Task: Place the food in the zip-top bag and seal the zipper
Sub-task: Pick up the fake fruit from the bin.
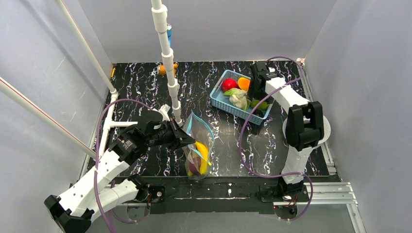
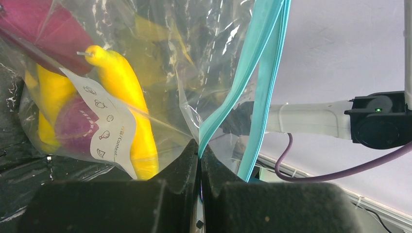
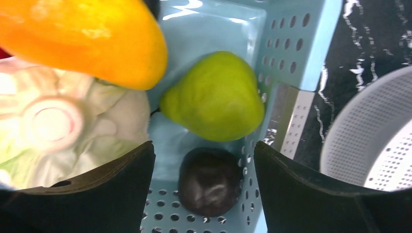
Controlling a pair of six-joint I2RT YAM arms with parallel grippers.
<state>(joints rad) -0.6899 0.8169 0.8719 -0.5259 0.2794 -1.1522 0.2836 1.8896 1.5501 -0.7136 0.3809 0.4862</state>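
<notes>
Two arms at work: left fingers [image 2: 180, 167] pinch the zipper [image 2: 252, 73], holding the zip-top bag [image 1: 198, 145] open-mouthed at mid table [image 1: 145, 87] with bananas [image 2: 126, 107] inside; right fingers [image 3: 121, 179], spread, hover over the basket [image 3: 291, 43], green piece [image 3: 214, 97] lying just ahead between them, right arm nearer

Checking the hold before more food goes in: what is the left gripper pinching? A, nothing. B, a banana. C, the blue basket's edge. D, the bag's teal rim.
D: the left gripper is shut on the teal rim of the bag.
</notes>
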